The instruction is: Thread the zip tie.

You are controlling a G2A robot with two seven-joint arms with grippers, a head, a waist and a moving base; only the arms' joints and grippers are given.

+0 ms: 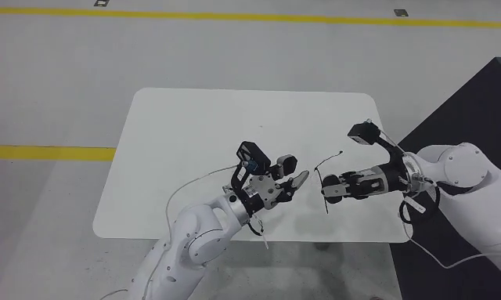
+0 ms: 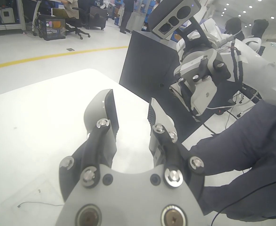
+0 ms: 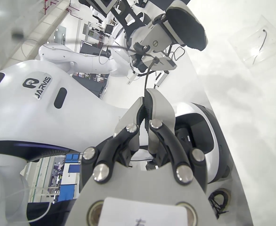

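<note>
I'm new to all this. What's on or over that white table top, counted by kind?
Grippers: 2, the left gripper open, the right gripper shut on the held zip tie.
Black zip ties: 3, the held zip tie, another threaded through its head, and the loose zip tie lying on the table.
Total: 5.

High overhead view of table (image 1: 196, 128); wrist views close behind their jaws
</note>
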